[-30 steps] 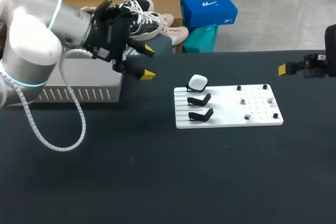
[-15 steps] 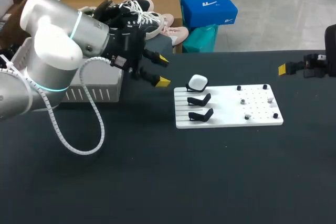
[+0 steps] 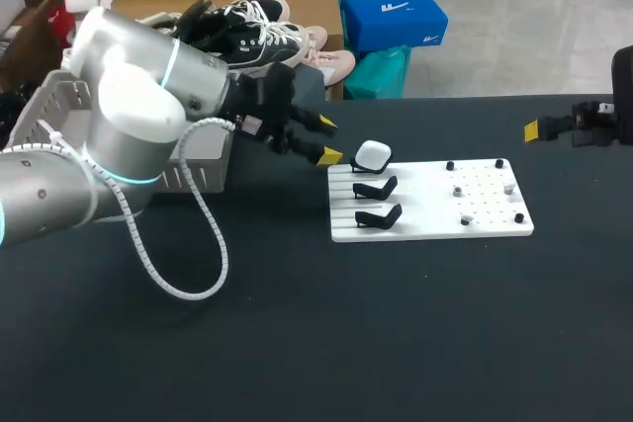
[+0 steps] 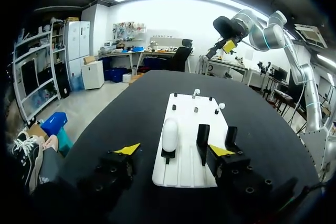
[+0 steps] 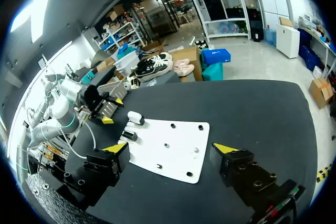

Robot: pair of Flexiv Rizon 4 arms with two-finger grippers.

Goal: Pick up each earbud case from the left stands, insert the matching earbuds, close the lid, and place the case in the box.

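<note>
In the head view, the left gripper (image 3: pixel 326 141) hangs with its fingers spread wide and empty just beside the white earbud case (image 3: pixel 373 155), which sits on the rearmost of 3 black stands on the white board (image 3: pixel 435 207). In the left wrist view, the earbud case (image 4: pixel 169 134) stands upright ahead of those parted, empty fingers. In the right wrist view, the right gripper (image 5: pixel 169 148) is wide open, holding nothing, well apart from the earbud case (image 5: pixel 135 116).

Left gripper (image 4: pixel 174 150), fingers spread, faces the white earbud case (image 4: pixel 169 134).
</note>
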